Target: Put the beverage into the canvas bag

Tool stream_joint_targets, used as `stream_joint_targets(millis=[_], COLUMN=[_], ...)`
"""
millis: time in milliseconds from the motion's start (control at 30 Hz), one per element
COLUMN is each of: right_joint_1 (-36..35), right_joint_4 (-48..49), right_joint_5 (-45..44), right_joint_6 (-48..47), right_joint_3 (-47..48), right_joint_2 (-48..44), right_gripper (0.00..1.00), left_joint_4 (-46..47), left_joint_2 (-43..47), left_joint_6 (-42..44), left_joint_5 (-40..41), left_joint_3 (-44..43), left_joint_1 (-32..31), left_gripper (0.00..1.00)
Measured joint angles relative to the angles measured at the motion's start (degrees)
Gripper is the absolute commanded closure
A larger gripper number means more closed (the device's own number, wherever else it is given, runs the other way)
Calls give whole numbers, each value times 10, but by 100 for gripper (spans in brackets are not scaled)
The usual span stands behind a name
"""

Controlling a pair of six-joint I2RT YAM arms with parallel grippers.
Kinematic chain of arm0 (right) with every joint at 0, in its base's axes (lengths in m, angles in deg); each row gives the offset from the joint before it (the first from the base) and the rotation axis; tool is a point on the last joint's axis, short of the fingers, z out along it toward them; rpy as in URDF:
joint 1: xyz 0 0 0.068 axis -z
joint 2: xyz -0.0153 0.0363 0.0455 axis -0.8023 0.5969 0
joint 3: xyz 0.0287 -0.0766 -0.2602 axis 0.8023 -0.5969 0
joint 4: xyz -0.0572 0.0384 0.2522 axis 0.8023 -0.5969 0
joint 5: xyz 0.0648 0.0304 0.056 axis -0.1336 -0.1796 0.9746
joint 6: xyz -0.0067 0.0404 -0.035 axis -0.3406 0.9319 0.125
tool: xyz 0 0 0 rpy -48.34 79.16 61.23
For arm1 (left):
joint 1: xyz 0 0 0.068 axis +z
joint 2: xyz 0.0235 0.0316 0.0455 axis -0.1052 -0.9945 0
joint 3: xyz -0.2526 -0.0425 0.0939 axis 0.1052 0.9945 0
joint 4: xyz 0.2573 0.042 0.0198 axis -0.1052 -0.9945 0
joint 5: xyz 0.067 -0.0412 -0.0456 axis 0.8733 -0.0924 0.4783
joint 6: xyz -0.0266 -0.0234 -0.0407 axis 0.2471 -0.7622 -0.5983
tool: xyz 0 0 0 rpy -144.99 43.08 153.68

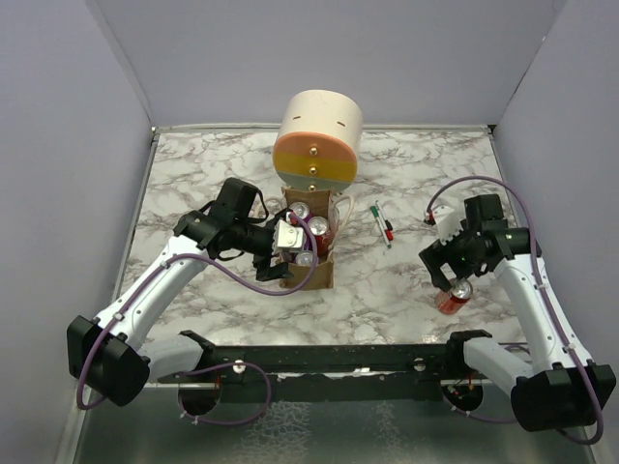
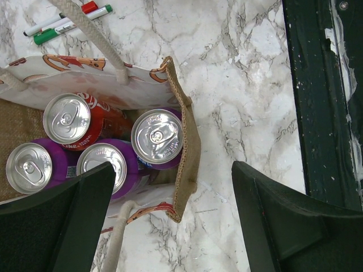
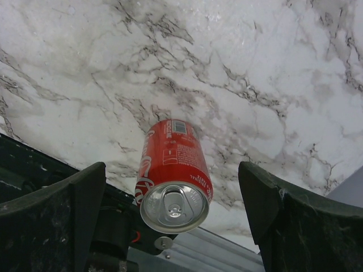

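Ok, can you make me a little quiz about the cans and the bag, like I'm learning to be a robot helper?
1. Count: how many cans sit inside the canvas bag?
2. True or false: the right gripper is shut tight on the red can standing on the table.
3. Pick one: in the top view, what lies on the table to the right of the bag? A) markers B) a spoon C) a banana

Key
1. Four: one red, three purple.
2. False. Its fingers are wide apart, one on each side of the can, not touching it.
3. A
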Motion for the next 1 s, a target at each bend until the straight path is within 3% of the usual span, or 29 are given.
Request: stream_joint_targets(millis=[433,700,867,1000], right_joint_1=[101,116,116,116], right_joint_4=[-28,-41,-47,-50], right_joint_5=[26,47,50,53], right_joint_6=[-73,-98,-112,-121], right_joint_3=[-33,-39,-39,-39], right_joint_2=[31,31,40,45], right_gripper=[7,24,26,38], left_joint_4=[-3,-3,-3,-3], left_joint_2=[0,0,0,0], left_joint_6=[12,20,22,22], left_joint_5=[0,0,0,0], left_joint_3=[0,2,2,2], left_joint_1=[0,0,0,0], left_gripper=[13,13,13,13])
